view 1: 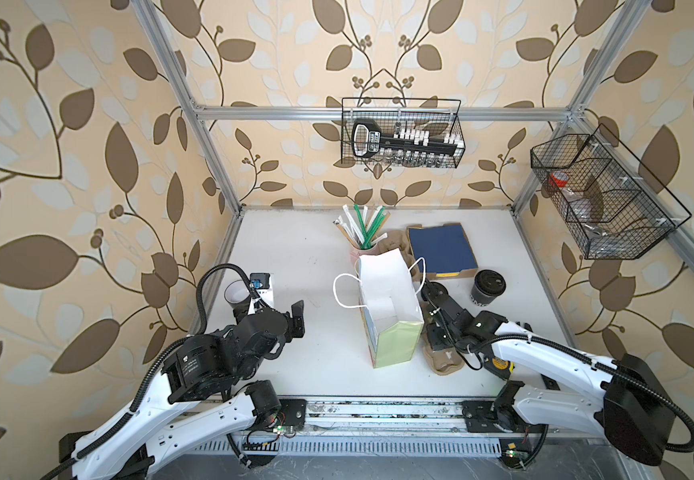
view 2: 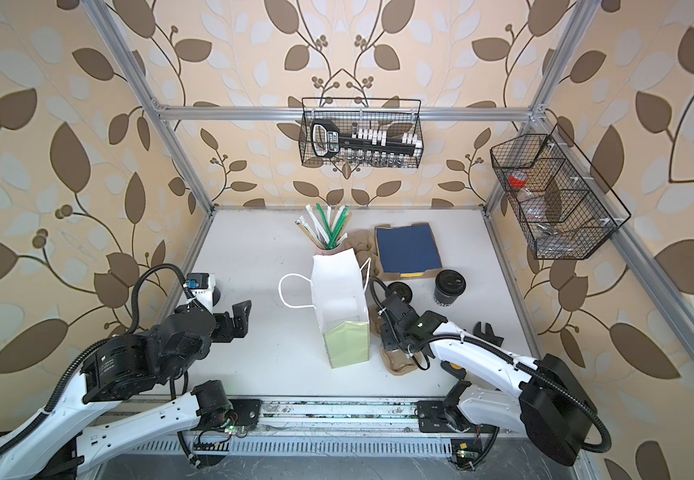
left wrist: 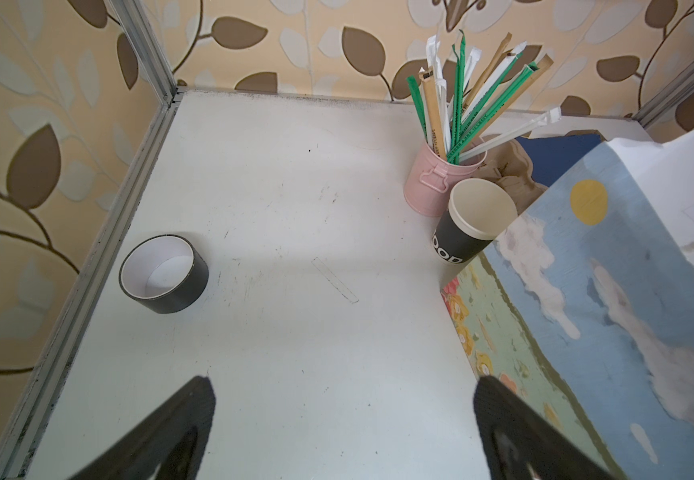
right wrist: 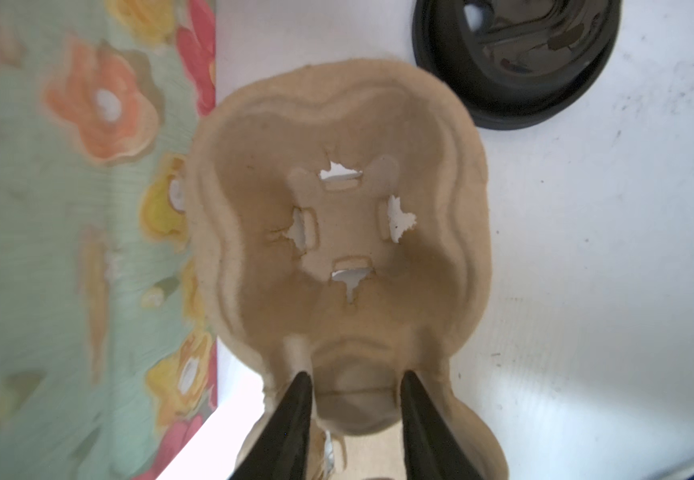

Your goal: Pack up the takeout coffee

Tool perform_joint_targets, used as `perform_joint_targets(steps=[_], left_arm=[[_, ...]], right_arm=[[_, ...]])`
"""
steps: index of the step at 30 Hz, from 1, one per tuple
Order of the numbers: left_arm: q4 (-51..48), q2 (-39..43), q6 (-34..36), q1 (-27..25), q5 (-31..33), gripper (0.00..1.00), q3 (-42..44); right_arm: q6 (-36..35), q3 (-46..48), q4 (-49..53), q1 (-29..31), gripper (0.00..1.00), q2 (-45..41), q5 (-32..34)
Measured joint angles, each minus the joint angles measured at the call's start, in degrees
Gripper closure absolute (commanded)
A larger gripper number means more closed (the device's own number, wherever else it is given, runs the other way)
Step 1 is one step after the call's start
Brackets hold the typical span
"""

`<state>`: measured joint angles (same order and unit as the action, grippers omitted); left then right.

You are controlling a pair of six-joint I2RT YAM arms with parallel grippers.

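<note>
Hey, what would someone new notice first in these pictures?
The tall paper bag standing open mid-table, with a pink tin of straws behind it. Right beside the bag, the right gripper straddles a brown pulp cup carrier, and a black lidded cup stands farther right in both top views.

Here you see a robot test cell staged as a café counter: aluminium frame [view 1: 337, 113], leaf-print wallpaper [view 1: 66, 166], robot arms [view 1: 544, 353] at a white tabletop [view 1: 295, 257], pink tin of wrapped straws [left wrist: 428, 187], lidded takeout cup [view 1: 487, 289], pulp cup carrier [right wrist: 345, 224], paper bag [view 1: 386, 282].
</note>
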<state>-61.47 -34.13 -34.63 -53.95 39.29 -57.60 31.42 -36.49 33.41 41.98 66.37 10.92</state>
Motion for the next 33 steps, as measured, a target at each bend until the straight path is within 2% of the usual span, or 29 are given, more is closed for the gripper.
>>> perform_joint_targets(steps=[3,6,8,17,29,33], left_arm=[[0.0,0.0,0.0,0.0,0.0,0.01,0.0],[0.0,0.0,0.0,0.0,0.0,0.01,0.0],[0.0,0.0,0.0,0.0,0.0,0.01,0.0],[0.2,-0.2,0.0,0.0,0.0,0.01,0.0],[0.3,-0.4,0.2,0.0,0.0,0.01,0.0],[0.3,-0.4,0.2,0.0,0.0,0.01,0.0]], right_arm=[[0.3,-0.3,1.1,0.0,0.63,-2.0,0.2],[0.6,-0.6,1.7,0.0,0.55,-3.6,0.7],[0.9,-0.7,2.1,0.0,0.55,-4.0,0.8],[0.9,-0.7,1.9,0.0,0.51,-0.7,0.6],[0.5,-0.7,0.3,0.0,0.52,3.8,0.6],[0.5,-0.7,-0.2,0.0,0.56,4.0,0.5]])
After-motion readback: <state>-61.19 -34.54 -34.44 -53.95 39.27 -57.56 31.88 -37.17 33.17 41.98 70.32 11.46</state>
